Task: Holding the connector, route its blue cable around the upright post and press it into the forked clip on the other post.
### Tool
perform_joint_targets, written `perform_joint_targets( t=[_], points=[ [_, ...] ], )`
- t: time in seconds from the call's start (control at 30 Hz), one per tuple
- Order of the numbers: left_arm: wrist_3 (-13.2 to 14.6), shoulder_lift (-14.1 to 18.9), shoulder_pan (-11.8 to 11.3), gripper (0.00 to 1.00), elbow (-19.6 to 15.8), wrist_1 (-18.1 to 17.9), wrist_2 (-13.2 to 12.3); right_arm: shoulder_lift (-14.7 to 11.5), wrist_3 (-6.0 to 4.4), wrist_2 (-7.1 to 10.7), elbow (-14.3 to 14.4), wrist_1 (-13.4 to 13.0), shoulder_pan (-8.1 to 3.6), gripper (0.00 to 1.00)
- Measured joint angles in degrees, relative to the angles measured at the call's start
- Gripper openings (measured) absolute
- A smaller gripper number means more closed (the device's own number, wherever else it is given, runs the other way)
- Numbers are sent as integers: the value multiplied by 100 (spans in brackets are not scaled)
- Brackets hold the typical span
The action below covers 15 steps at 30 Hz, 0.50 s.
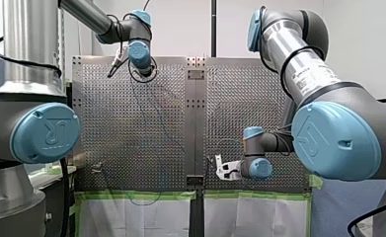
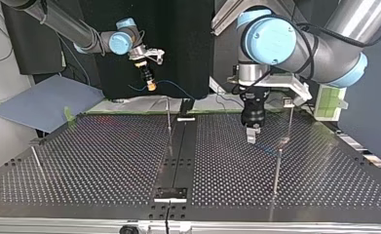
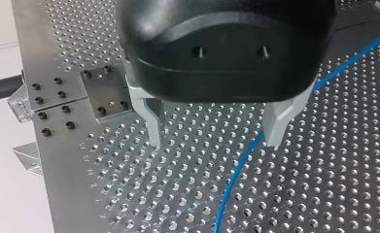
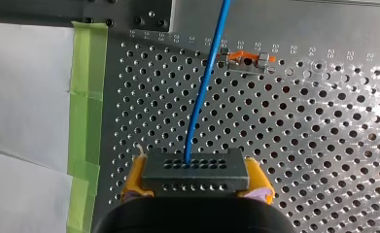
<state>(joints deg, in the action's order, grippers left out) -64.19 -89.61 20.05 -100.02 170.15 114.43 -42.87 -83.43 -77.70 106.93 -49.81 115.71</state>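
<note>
Right tool [image 4: 196, 180]: yellow pads clamped on the dark connector [image 4: 195, 167], raised over the counter's [image 4: 323, 145] far edge at the top view's left. Blue cable [image 4: 203, 97]: likely light, limp and springy, so steer it by the rigid connector. Left tool [image 3: 215, 130]: fingers wide apart, holding nothing.

Perforated table [image 1: 141, 128] mid-frame, my left gripper [image 1: 114, 66] upper left, my right gripper [image 1: 219, 167] lower centre (green tape [image 1: 131, 195] below)

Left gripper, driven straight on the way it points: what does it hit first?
Probably the perforated table, bare between my left gripper's open fingers. The blue cable passes by one fingertip, so that finger might catch it first; depth unclear.
</note>
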Motion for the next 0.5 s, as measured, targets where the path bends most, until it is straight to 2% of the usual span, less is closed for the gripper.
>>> perform_joint_targets(
  t=[0.2, 0.5],
  points=[
    [15, -118, 47, 100, -5, 0, -61, -1, 0, 0, 0, -10, 0, 0],
    [53, -290, -4, 100, -6, -62, 50, 0, 0, 0, 0, -11, 0, 0]
  ],
)
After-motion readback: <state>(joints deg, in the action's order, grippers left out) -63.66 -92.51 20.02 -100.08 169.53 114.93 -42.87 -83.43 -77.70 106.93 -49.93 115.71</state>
